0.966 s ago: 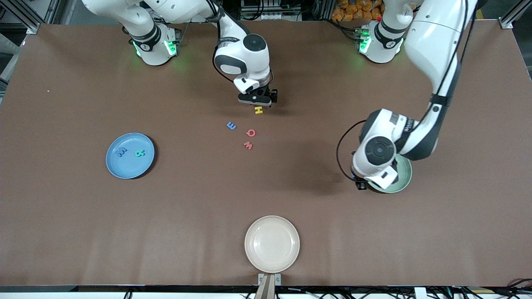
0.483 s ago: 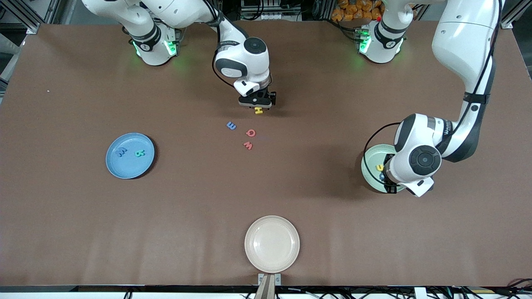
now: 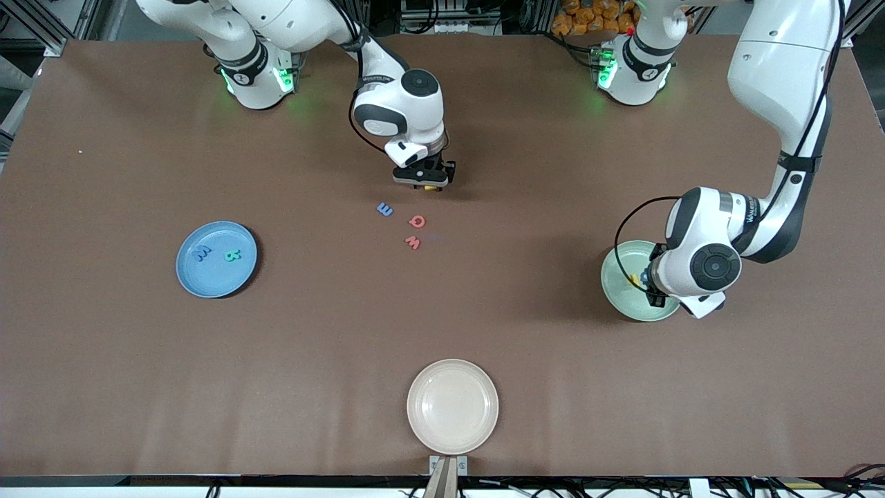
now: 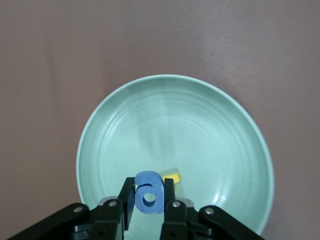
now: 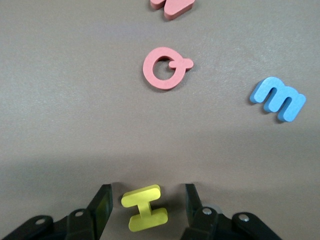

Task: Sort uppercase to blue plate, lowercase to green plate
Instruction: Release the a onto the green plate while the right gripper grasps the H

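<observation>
My left gripper (image 3: 650, 289) hangs over the pale green plate (image 3: 620, 294), shut on a blue lowercase a (image 4: 149, 186) that stands upright between its fingers. A yellow lowercase letter (image 4: 172, 176) lies in that green plate (image 4: 200, 125). My right gripper (image 3: 429, 181) is down at the table, open, with a finger on each side of the yellow H (image 5: 145, 207) and a gap on both sides. A little nearer to the camera lie a blue m (image 3: 384, 209), a red Q (image 3: 416, 221) and a red w (image 3: 413, 242). The blue plate (image 3: 207, 287) holds a blue letter (image 3: 201, 253) and a teal one (image 3: 233, 255).
A cream plate (image 3: 452, 406) sits near the table's front edge, at the middle. Bare brown tabletop stretches between the three plates and the letter cluster.
The left arm has swung toward its own end of the table, uncovering more of the green plate. The right gripper has sunk over the yellow H and its fingers have narrowed.
</observation>
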You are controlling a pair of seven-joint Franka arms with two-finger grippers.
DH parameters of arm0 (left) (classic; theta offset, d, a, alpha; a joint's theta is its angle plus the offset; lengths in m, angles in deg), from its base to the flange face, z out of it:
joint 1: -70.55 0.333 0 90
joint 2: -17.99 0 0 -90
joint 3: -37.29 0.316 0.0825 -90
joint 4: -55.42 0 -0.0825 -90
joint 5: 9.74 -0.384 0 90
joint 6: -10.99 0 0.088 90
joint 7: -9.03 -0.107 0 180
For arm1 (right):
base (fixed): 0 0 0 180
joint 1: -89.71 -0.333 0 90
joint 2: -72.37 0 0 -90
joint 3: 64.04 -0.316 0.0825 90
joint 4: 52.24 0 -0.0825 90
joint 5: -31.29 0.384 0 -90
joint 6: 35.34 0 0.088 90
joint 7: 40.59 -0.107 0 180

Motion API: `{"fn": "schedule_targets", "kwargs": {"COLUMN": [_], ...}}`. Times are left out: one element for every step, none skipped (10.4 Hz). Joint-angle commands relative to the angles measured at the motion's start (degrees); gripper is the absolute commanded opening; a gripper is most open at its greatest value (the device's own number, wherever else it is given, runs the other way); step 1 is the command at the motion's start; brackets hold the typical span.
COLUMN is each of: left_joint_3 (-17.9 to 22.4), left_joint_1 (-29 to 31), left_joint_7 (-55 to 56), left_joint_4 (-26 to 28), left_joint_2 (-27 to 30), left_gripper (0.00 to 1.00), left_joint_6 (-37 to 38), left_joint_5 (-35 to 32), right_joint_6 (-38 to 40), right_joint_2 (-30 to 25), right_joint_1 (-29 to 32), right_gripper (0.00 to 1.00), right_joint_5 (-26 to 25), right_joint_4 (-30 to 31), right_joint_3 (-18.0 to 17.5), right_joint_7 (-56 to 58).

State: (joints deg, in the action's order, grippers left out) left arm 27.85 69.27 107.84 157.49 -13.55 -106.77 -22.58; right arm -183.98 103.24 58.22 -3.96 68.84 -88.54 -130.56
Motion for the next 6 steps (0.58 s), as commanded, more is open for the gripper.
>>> {"fn": "schedule_targets", "kwargs": {"left_joint_3": [-0.49,-0.49,-0.49,-0.49,-0.49,-0.49], "left_joint_1": [1.28,1.28,2.07,2.77,3.12,3.13], "left_joint_7": [-0.9,-0.82,-0.81,-1.16,-2.73,-3.36], "left_joint_4": [1.64,1.64,1.64,1.55,1.64,1.73], "left_joint_2": [1.93,1.84,1.84,1.84,1.75,1.75], "left_gripper": [0.0,0.0,0.0,0.38,0.64,0.84], "left_joint_6": [1.04,1.04,1.04,1.04,1.04,1.04], "left_joint_5": [-1.4,-1.4,-1.48,-2.01,-2.88,-3.41], "right_joint_6": [-1.2,-1.3,-1.3,-1.3,-1.3,-1.3], "right_joint_2": [1.65,1.74,1.74,1.83,1.91,1.91], "right_joint_1": [-0.86,-0.86,-0.86,-0.86,-0.94,-0.86], "right_gripper": [0.66,0.65,0.65,0.65,0.65,0.65], "right_joint_5": [-1.57,-1.49,-1.49,-1.57,-1.57,-1.57], "right_joint_4": [-1.37,-1.37,-1.37,-1.28,-1.28,-1.28], "right_joint_3": [0.51,0.51,0.51,0.51,0.51,0.51], "right_joint_7": [-0.91,-0.91,-0.91,-0.74,-0.48,0.57]}}
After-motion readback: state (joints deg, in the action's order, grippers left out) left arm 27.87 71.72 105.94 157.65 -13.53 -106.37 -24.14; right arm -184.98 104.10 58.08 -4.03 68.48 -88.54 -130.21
